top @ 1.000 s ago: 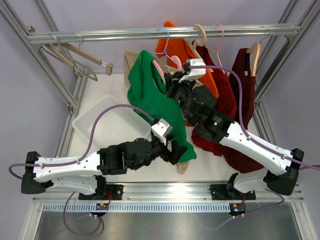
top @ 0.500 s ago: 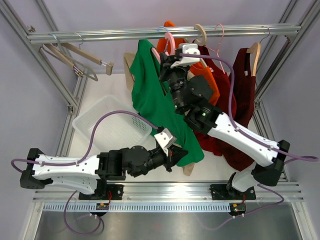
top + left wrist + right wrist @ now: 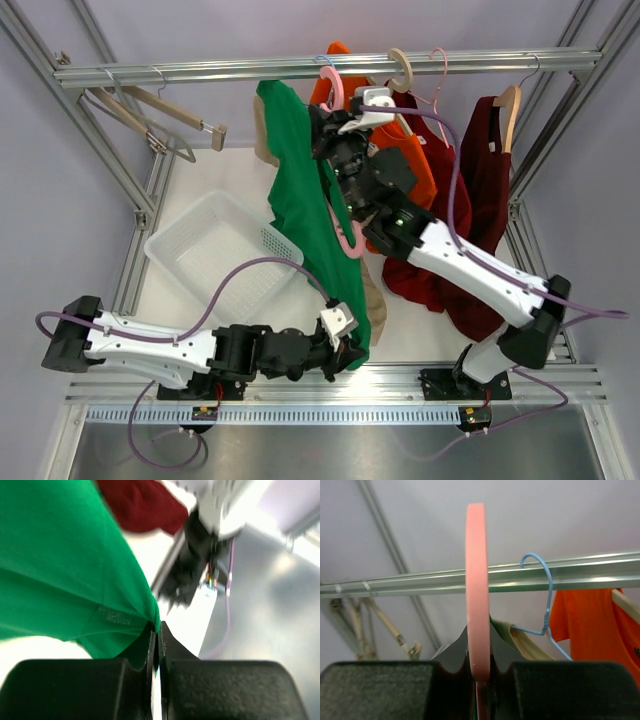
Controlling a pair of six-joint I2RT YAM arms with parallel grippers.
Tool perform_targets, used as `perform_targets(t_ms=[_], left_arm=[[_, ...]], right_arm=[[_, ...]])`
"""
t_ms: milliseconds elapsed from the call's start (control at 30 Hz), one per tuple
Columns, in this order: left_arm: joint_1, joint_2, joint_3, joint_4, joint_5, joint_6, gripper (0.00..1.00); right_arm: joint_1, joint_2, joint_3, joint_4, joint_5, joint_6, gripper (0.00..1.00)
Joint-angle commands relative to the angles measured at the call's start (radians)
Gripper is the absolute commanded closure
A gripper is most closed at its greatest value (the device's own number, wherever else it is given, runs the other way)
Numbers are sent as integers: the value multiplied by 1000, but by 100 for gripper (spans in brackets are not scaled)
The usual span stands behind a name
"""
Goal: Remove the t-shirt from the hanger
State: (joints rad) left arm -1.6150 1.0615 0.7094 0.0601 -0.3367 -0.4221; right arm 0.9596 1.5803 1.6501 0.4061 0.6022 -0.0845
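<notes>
The green t-shirt (image 3: pixel 305 210) hung stretched into a long, narrow band. Its upper end was up by the rail (image 3: pixel 200 72) and its lower hem was drawn down toward the near edge of the counter (image 3: pixel 200 170). Its long axis ran from the rail straight to the left pincer (image 3: pixel 345 352), which sat at the bottom end, clenched on the hem. The left wrist view showed the 2 jaws pressed together with a fold of green cloth caught between them.

The right pincer (image 3: pixel 333 112) was at the opposite, upper end, just beside the rail, gripping the pink hanger (image 3: pixel 352 243) near its hook. So the 2 arms held opposite ends, and the left was the one at the free hem.

A curved length of the hanger showed bare along the shirt's right edge, which suggested that side was out of the cloth. Whether the collar was around the hanger could not be told. The cloth looked plain, soft and taut, with few creases.

A white basket (image 3: pixel 185 217) sat on the counter left of the shirt. An orange shirt (image 3: pixel 405 150) and dark red shirts (image 3: pixel 470 200) hung on the rail to its right.
</notes>
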Motion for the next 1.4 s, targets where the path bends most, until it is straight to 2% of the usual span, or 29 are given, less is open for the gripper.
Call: perform_targets(t_ms=[0,100,133,267,333,433,467,567,600,733,767,900,933,1033,1133,1200,1300,1333,1367], left_arm=[[-29,-8,-85,17,73,-81,100],[-29,23,-102,21,108,-102,100],[-29,90,-84,24,131,-99,100],[-86,302,106,27,147,-34,100],[-118,345,176,9,98,-1,100],[-123,283,125,-8,-16,-21,100],[-123,247,105,-16,-51,-26,100],[-123,85,73,-57,-195,-11,100],[-123,10,74,-60,-228,17,100],[-94,-113,140,-95,-393,146,100],[-77,-129,174,-83,-398,205,100],[67,-166,235,-5,-343,331,100],[152,-163,251,7,-270,339,100],[300,-158,292,55,-143,359,100],[412,-150,309,122,20,359,100],[432,-126,329,147,76,367,99],[443,-80,354,181,194,373,77],[441,-69,352,190,253,370,63],[443,-58,351,201,274,365,55]], right_arm=[[-16,-250,-35,39,-85,190,100],[-19,-348,-78,-74,-36,247,100],[-19,-364,-97,-60,-25,252,100],[-19,-384,-217,78,76,290,100],[-19,-379,-169,-16,50,334,100],[-18,-446,-167,-105,-5,348,100],[-19,-492,-164,-186,-13,344,100],[-19,-592,-185,-321,-99,335,100],[-19,-618,-196,-352,-129,338,100],[-19,-747,-259,-478,-218,356,100],[-19,-790,-259,-521,-241,362,100],[-19,-884,-234,-645,-346,373,100],[-21,-901,-234,-665,-358,374,100],[-21,-963,-242,-731,-404,387,100],[-19,-1003,-245,-777,-466,414,100],[-18,-1026,-251,-794,-507,436,100],[-19,-1046,-263,-794,-541,459,100],[-19,-1048,-266,-791,-544,463,100],[-19,-1051,-265,-788,-551,468,100]])
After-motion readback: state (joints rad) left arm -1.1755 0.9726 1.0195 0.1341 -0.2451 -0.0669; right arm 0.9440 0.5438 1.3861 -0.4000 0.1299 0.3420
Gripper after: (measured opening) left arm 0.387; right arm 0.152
